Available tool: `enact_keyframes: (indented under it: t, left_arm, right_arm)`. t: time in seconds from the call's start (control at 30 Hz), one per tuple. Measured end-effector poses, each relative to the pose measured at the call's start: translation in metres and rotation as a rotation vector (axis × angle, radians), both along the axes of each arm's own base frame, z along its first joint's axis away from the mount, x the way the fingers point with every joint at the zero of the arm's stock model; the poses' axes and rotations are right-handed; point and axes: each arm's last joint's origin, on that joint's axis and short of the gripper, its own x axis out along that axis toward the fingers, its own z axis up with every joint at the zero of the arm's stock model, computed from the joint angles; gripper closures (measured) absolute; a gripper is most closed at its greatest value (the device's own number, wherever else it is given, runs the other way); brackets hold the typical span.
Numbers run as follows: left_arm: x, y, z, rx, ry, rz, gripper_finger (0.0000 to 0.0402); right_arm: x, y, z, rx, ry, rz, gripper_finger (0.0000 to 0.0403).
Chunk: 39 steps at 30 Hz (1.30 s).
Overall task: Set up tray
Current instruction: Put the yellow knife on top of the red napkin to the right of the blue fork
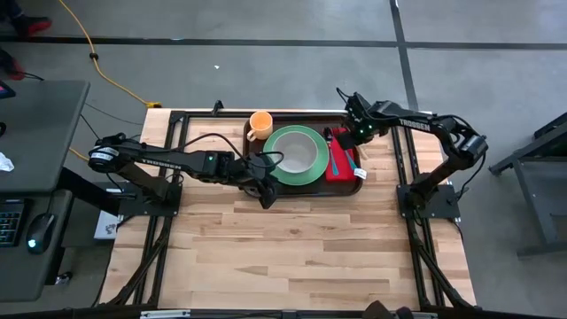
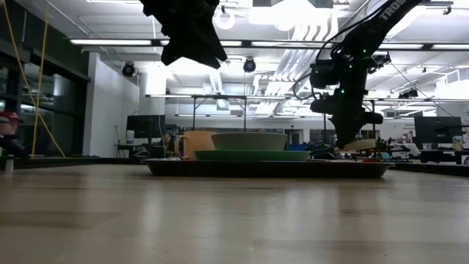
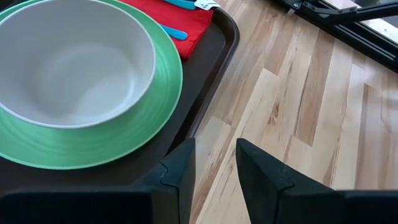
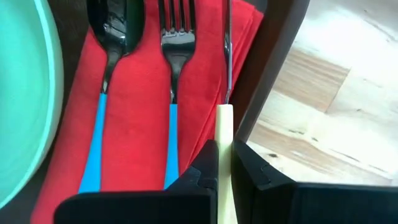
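Note:
The dark brown tray (image 1: pixel 249 146) lies at the table's far middle. It carries an orange mug (image 1: pixel 260 122), a green plate (image 1: pixel 292 181) with a pale bowl (image 1: pixel 292 151), and a red napkin (image 1: pixel 342 168). A spoon (image 4: pixel 112 56) and a fork (image 4: pixel 175 56), both with blue handles, lie on the napkin (image 4: pixel 137 124). My right gripper (image 4: pixel 225 146) is over the napkin's right edge, shut on a cream-handled knife. My left gripper (image 3: pixel 216 146) hovers open and empty above the tray's near rim (image 3: pixel 211 74), raised off the table. My right gripper pinches the knife's cream handle (image 4: pixel 224 121) between its two fingers, coming from above and pointing down. The knife runs along the napkin's right edge, beside the fork. Its blade (image 4: pixel 227 56) is down by the napkin, and its handle end (image 2: pixel 360 144) is tilted slightly up.
Bare wooden table (image 1: pixel 301 248) stretches from the tray to the near edge. Black frame rails (image 1: pixel 159 213) run along both sides of the table. The mug stands at the tray's far left corner.

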Motion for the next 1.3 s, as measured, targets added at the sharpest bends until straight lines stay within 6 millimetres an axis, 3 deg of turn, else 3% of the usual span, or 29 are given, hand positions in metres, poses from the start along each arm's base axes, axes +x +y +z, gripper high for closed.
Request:
enact_keyframes:
  t: [0.53,0.8,1.3]
  left_arm:
    - [0.000,0.000,0.000,0.039,0.008,-0.035,0.0256]
    - [0.000,-0.001,0.000,0.035,0.010,-0.055,0.0257]
    - [0.000,-0.002,0.000,-0.011,0.006,-0.074,0.0256]
  right_arm:
    - [0.008,0.006,-0.001,0.013,-0.023,-0.062,0.0403]
    - [0.015,0.007,-0.013,0.050,0.006,-0.045,0.0403]
    - [0.012,0.005,-0.014,0.053,0.004,-0.044,0.0403]
